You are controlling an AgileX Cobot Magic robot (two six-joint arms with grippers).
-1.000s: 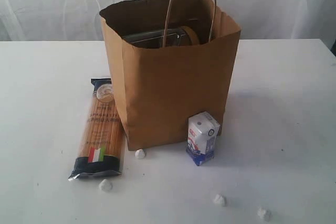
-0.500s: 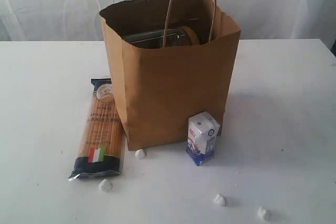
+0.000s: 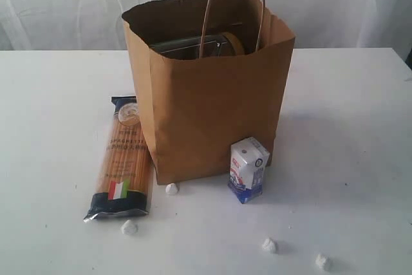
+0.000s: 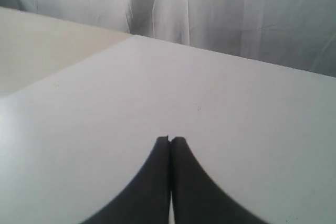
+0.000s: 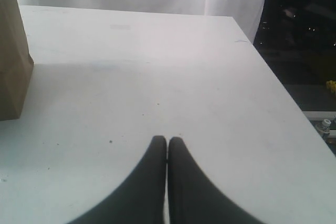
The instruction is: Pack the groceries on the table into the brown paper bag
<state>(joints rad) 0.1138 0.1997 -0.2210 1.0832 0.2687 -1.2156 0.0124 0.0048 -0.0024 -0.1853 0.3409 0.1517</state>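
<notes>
The brown paper bag (image 3: 212, 94) stands upright in the middle of the white table (image 3: 347, 114), its handles up; the top of a clear jar (image 3: 193, 46) shows inside it. A spaghetti packet with an Italian flag (image 3: 122, 162) lies flat against the bag's left side. A small white-blue carton (image 3: 248, 169) stands at the bag's front right corner. Neither arm appears in the exterior view. My left gripper (image 4: 170, 139) is shut and empty over bare tabletop. My right gripper (image 5: 167, 139) is shut and empty too, with a corner of the bag (image 5: 11, 61) off to one side.
Several tiny white lumps (image 3: 269, 245) lie scattered on the table in front of the bag. A white curtain (image 3: 64, 4) hangs behind the table. In the right wrist view the table edge (image 5: 294, 108) drops off to a dark area.
</notes>
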